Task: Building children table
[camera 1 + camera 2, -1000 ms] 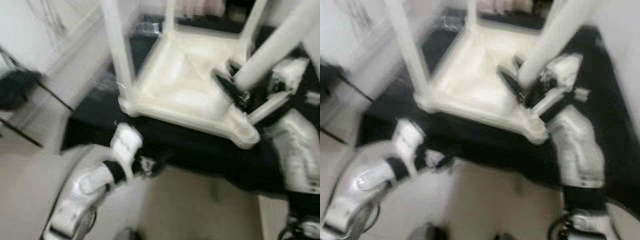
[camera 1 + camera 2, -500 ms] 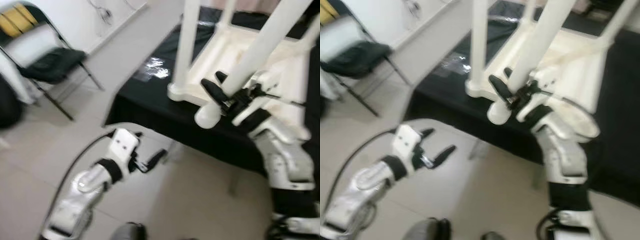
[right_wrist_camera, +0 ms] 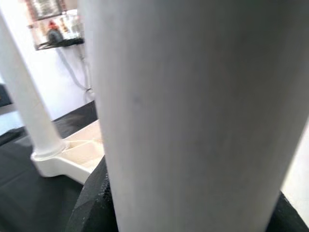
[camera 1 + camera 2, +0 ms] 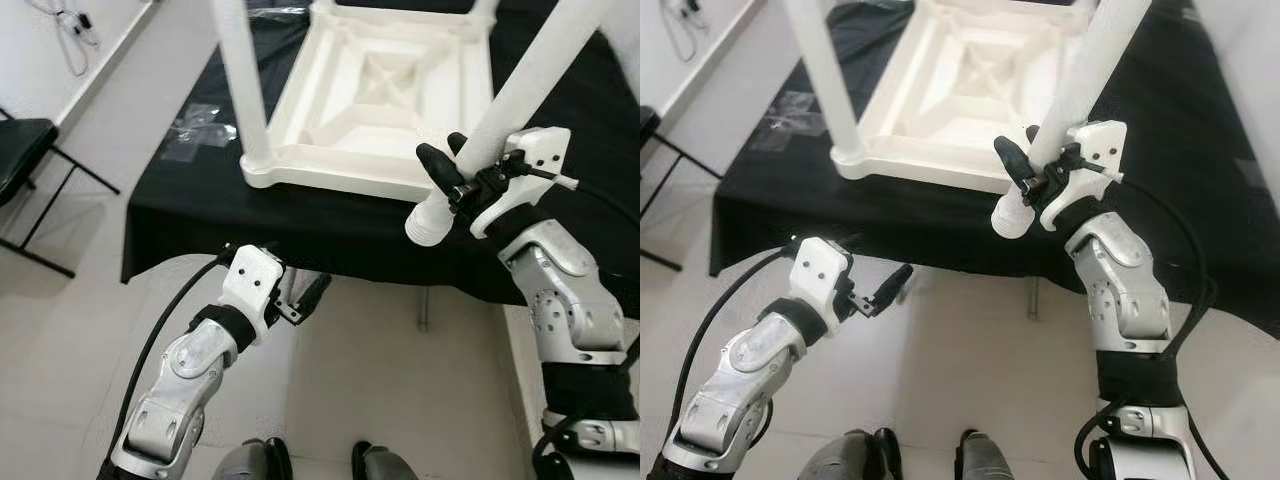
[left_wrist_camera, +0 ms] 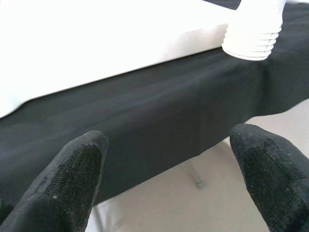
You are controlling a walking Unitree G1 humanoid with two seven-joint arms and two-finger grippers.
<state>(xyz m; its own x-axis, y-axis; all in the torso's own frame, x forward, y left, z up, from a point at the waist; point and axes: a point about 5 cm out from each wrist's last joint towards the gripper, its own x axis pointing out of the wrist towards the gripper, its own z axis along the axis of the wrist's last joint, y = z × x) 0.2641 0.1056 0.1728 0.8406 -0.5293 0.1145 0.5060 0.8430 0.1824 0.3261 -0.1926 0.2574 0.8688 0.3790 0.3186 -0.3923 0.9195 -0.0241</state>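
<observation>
Children's table, white plastic, is part-built and lies upside down on the counter.

Right pincer point(image 4: 455, 172): clenched around a loose white leg point(image 4: 520, 90), gripping it near its lower, threaded end. That ridged end point(image 4: 424, 226) hangs free in the air past the counter's front edge, touching nothing. The leg slants up and away from the pincer, out of the top of the picture. In the right wrist view the leg point(image 3: 193, 111) sits tight between the black fingers point(image 3: 91, 203).

Left pincer point(image 4: 885, 287): released, fingers spread, holding nothing. It hangs low in front of the counter's draped edge, well apart from the table parts. Its wrist view looks between both fingers point(image 5: 72, 179) at the black cloth, with the threaded tip point(image 5: 253, 34) of the held leg above.

Tabletop point(image 4: 375, 95): upside down, ribbed underside showing, resting on the black-covered counter point(image 4: 200, 215).

Work done: one leg point(image 4: 240, 80) stands upright, seated in the tabletop's near left corner. Further legs seem to rise at the far corners, but only their bases are in view at the top edge, so their number cannot be confirmed.

Work outstanding, as judged: the held leg is not yet fitted. The near right corner point(image 4: 1025, 180), just beside the right pincer, appears to be the empty socket. The leg must be turned threaded end down, seated there and screwed home; afterwards the table needs righting.

Also noted: clear plastic wrapping point(image 4: 195, 125) on the counter's left part, and a black folding chair point(image 4: 25, 165) on the floor to the left.
</observation>
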